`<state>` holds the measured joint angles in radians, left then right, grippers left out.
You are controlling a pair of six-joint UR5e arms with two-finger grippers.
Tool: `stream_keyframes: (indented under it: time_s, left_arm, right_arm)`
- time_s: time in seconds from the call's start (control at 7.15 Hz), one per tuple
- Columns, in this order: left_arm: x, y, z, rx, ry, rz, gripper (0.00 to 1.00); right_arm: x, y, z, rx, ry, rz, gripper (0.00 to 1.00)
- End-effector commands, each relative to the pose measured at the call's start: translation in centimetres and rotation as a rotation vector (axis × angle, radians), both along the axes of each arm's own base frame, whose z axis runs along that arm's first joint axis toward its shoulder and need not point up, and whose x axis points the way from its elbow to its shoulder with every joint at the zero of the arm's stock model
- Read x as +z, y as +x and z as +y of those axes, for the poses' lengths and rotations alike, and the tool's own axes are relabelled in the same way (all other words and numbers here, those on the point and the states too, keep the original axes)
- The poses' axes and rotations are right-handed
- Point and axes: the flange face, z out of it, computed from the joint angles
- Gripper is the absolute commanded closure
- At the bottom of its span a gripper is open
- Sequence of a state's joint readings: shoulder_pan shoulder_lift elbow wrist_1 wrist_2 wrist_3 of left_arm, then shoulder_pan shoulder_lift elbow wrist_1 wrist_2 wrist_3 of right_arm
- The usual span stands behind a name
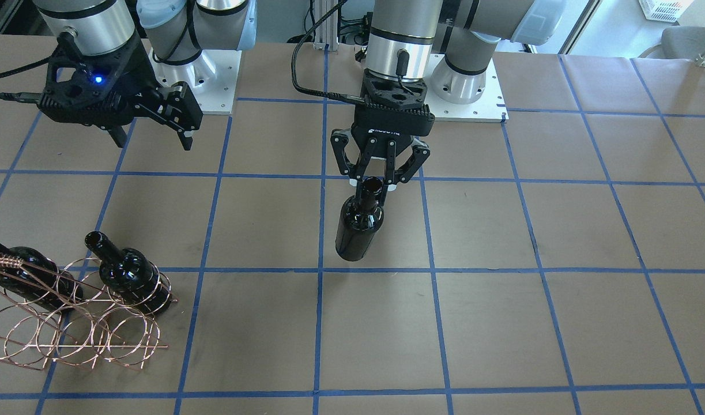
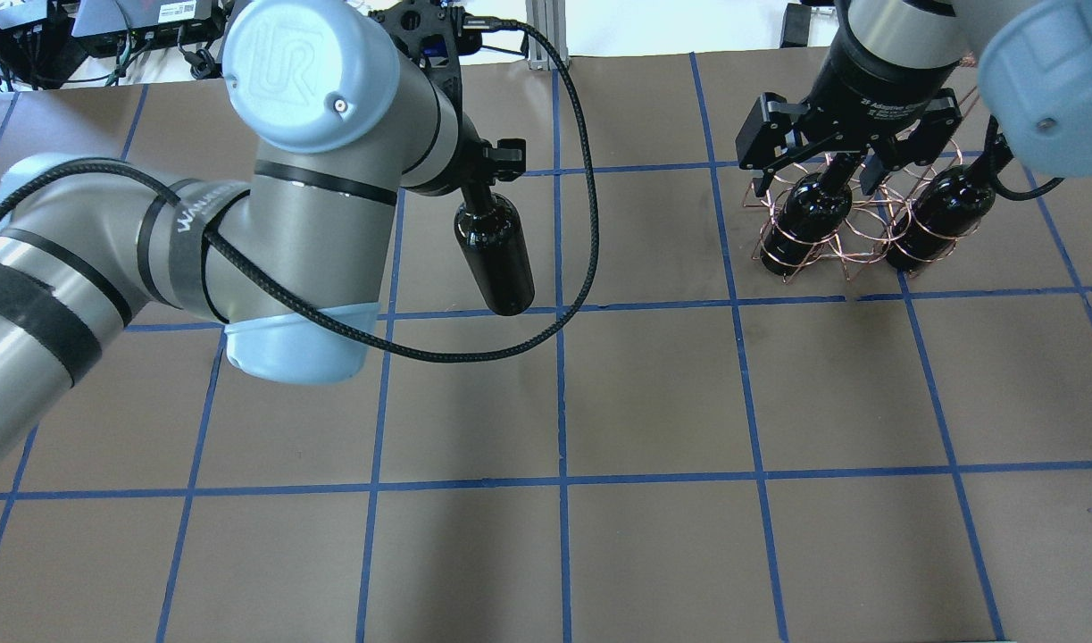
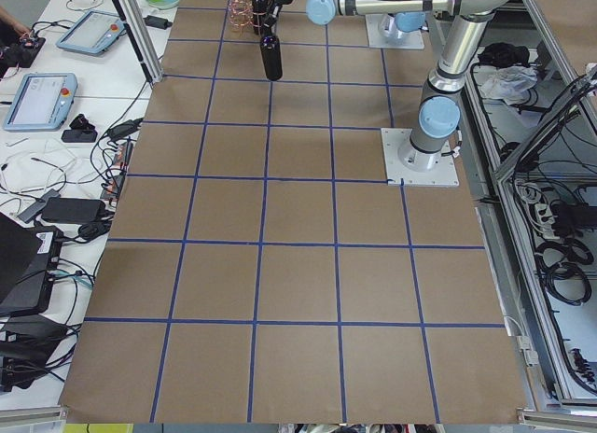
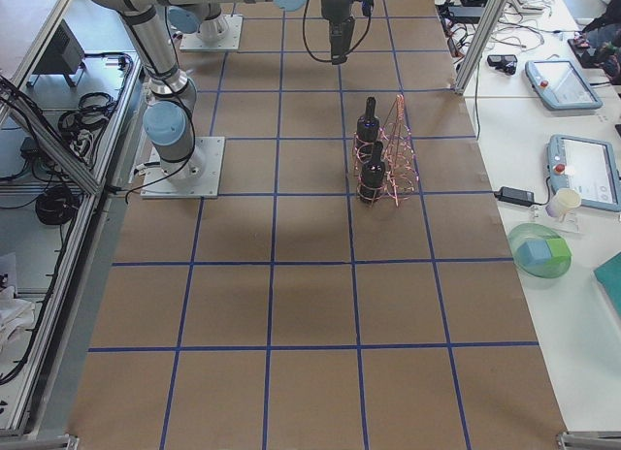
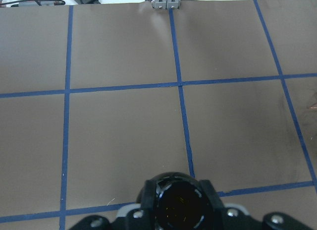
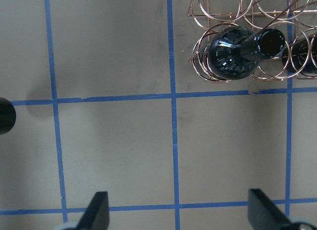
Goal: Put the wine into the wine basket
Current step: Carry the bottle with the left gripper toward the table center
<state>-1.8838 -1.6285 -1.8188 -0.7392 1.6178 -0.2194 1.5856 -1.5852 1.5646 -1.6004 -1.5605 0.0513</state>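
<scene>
My left gripper [image 1: 374, 183] is shut on the neck of a near-black wine bottle [image 1: 361, 225] and holds it upright near the table's middle. From overhead the bottle [image 2: 496, 254] hangs under the gripper [image 2: 487, 179]; whether its base touches the table is unclear. The left wrist view looks straight down into its mouth [image 5: 178, 206]. The copper wire basket [image 1: 70, 328] stands to the robot's right, with two more bottles [image 1: 130, 274] [image 1: 29, 276] standing in its loops. My right gripper [image 1: 153, 138] is open and empty, above bare table beside the basket.
The table [image 2: 653, 402] is brown paper with a blue tape grid. The right wrist view shows a basket bottle [image 6: 237, 54] ahead and both open fingers [image 6: 96, 212] at the bottom. Side benches hold tablets [image 4: 553, 81] and a green bowl [image 4: 539, 251].
</scene>
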Motion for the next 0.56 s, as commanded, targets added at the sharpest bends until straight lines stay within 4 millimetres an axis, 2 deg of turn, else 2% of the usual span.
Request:
stream_keyframes:
  time_s: [0.0, 0.28, 0.42]
  left_arm:
    - [-2.1, 0.4, 0.5, -0.034, -0.053, -0.011, 1.00]
    - [-3.9, 1.0, -0.3, -0.051, -0.024, -0.043, 1.00]
    - [-3.8, 1.0, -0.3, -0.050, -0.026, -0.041, 1.00]
  right_arm:
    - [-0.1, 0.1, 0.0, 0.001, 0.004, -0.003, 0.00]
    - [-0.1, 0.0, 0.0, 0.000, 0.004, -0.002, 0.00]
    - [-0.1, 0.0, 0.0, 0.000, 0.004, -0.002, 0.00]
